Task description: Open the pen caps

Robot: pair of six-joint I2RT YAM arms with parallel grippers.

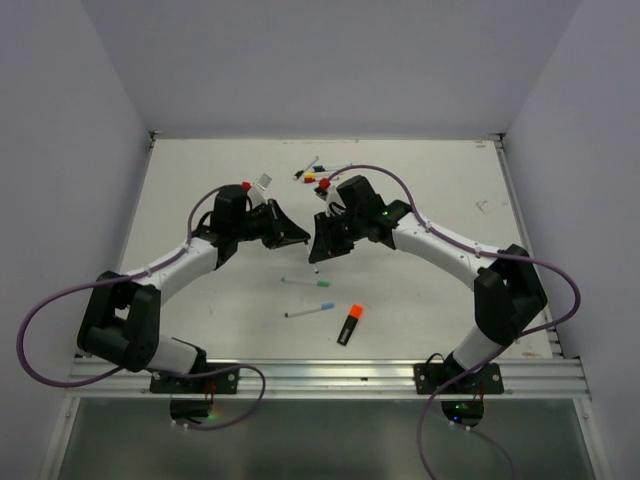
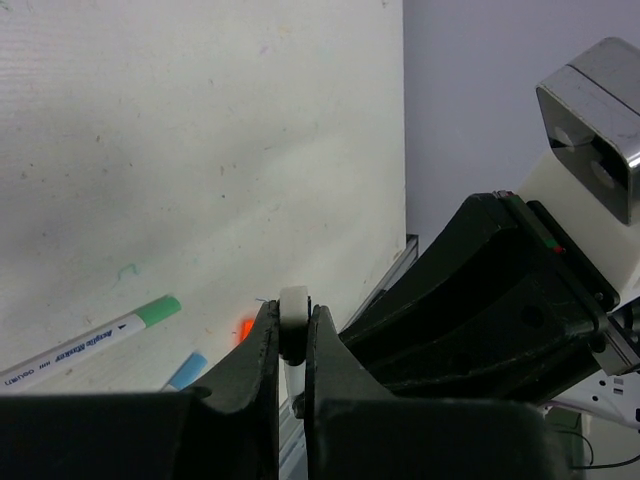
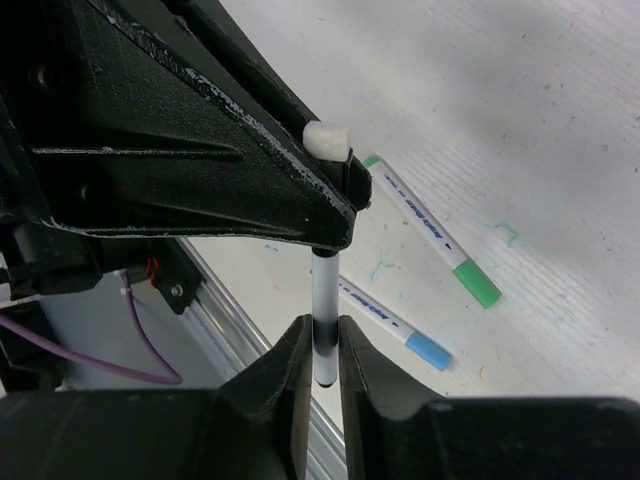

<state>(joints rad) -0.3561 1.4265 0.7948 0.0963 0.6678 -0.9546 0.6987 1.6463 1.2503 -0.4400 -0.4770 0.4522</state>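
My left gripper holds one thin white pen point(image 3: 324, 290) above the table's middle. My left gripper point(image 2: 292, 328) is shut on its white upper end point(image 3: 327, 138). My right gripper point(image 3: 323, 345) is slightly open around the lower part, where the barrel has a dark band. In the top view the left gripper point(image 1: 302, 238) and right gripper point(image 1: 317, 248) meet tip to tip. I cannot tell which end bears the cap. A green-capped pen point(image 1: 308, 283), a blue-capped pen point(image 1: 308, 311) and a black highlighter with an orange end point(image 1: 350, 324) lie below.
A small heap of pens and loose caps in red, yellow, blue and black point(image 1: 312, 176) lies at the back centre. A metal rail point(image 1: 320, 372) runs along the near table edge. Grey walls close in the sides.
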